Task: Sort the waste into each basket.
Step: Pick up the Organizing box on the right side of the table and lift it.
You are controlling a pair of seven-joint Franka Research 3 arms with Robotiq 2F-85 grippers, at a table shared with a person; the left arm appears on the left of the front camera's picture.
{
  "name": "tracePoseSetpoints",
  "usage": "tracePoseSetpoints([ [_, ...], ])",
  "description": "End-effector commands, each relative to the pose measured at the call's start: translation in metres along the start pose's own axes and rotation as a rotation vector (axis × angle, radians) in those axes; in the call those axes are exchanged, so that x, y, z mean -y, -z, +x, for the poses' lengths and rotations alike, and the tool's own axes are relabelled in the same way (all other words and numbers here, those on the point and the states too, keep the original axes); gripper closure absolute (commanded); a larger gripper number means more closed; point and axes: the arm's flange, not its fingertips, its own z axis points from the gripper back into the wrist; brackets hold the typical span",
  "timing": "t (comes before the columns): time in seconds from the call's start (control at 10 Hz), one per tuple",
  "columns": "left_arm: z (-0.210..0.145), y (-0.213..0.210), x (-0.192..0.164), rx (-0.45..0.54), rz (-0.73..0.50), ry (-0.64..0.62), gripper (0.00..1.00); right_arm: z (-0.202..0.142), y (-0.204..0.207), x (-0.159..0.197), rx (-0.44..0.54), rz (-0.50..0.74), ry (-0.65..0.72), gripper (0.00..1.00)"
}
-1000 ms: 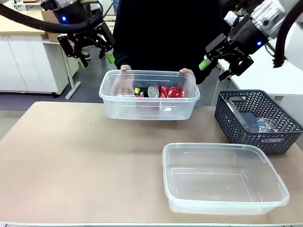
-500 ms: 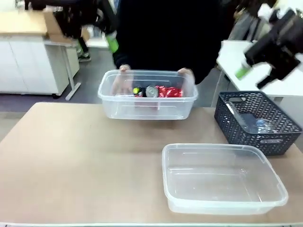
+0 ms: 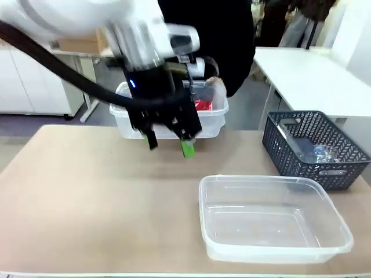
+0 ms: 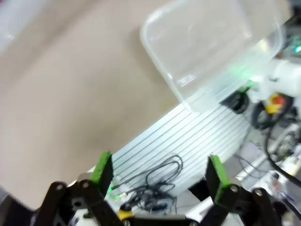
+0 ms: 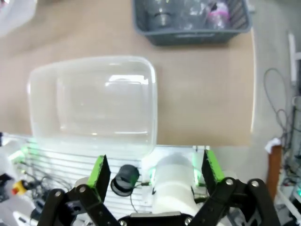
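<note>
Left hand (image 3: pixel 168 145) released, jaws wide, hovering before the far tub (image 3: pixel 215 124) holding red cans (image 3: pixel 203 105). Right hand (image 5: pixel 153 172) likewise released, above the empty near tub (image 5: pixel 94 99). Bottles (image 3: pixel 319 152) lie in the lattice basket (image 3: pixel 290 159). Recommend centring on one item, clearing the rim.

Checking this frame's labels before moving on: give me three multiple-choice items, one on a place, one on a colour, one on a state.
1. Where does the dark grey lattice basket stand?
A. On the right side of the table, behind the near clear tub.
B. On the left side.
C. On the floor.
2. What colour is the waste in the far clear tub?
A. Blue.
B. Red.
C. Purple.
3. How is the left claw?
A. Open, holding nothing.
B. Shut on a can.
C. Shut on a bottle.
Answers: 1 A, it sits at the right edge behind that tub; 2 B, red shows through the wall; 3 A, its jaws stand apart, empty.
</note>
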Motion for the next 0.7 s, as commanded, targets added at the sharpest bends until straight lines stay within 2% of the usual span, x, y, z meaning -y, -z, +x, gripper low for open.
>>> tracePoseSetpoints([
  [0.0, -0.014, -0.050, -0.007, 0.032, 0.024, 0.007, 0.00, 0.007, 0.003, -0.003, -0.024, 0.022, -0.050, 0.00],
  [0.1, -0.014, -0.050, -0.007, 0.032, 0.024, 0.007, 0.00, 0.000, 0.000, 0.000, 0.000, 0.000, 0.000, 0.00],
  [0.2, -0.001, -0.015, -0.002, 0.013, 0.003, -0.001, 0.00, 0.027, 0.017, -0.015, 0.009, 0.049, 0.020, 0.00],
  [0.3, 0.008, 0.021, 0.001, 0.051, -0.032, -0.119, 0.00, 0.037, 0.060, -0.027, -0.030, 0.081, -0.015, 0.00],
  [0.4, 0.006, 0.061, -0.002, 0.023, -0.020, -0.219, 0.00, 0.040, 0.098, -0.028, -0.093, 0.088, 0.019, 0.00],
  [0.6, -0.011, 0.146, 0.006, -0.093, 0.029, -0.234, 0.00, 0.022, 0.157, -0.017, -0.188, 0.075, 0.091, 0.00],
])
